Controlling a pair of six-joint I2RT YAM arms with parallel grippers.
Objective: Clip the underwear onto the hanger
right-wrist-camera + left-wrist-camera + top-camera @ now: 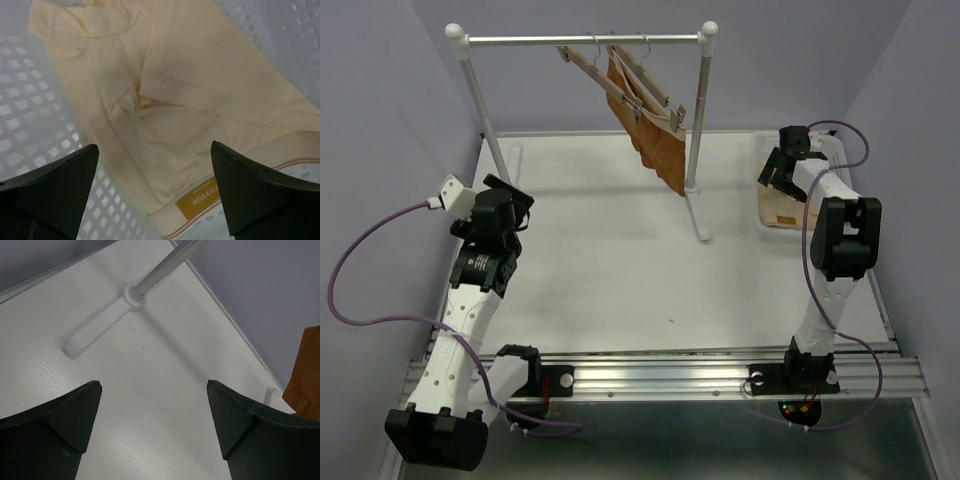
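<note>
- Left gripper (154, 385): the fingers stand wide apart and hold nothing. It hovers over the bare table (165, 345) on the left side and faces the rack foot (97, 330).
- Right gripper (154, 146): the fingers stand wide apart and hold nothing. It is poised directly above the underwear (190, 90), and no contact is visible.
- Location of the underwear: it lies loosely folded in the white lattice basket (25, 115) at the far right of the table, well apart from the rack.
- Orientation: in the right wrist view the long axis of the underwear runs diagonally from upper left to lower right. The striped waistband, with its gold label (197, 200), lies at the lower right. The folded leg portion points to the upper left.
- Step in hand, as judged: pick the underwear out of the basket.
  - Lower the right gripper straight down.
  - Close the fingers across the waistband edge near the label, since the clips will likely need that firm edge.
  - Pinch fabric only and keep the fingertips off the lattice floor, which could snag.
  - Lift clear of the basket wall before moving sideways.
- Farthest: the hanger (582, 65) hangs on the rail (520, 41) with its bar slanted, beside the twin that carries the rust-brown garment (655, 145). The two overlap in the top view, so whether the clips are open cannot be told.
</note>
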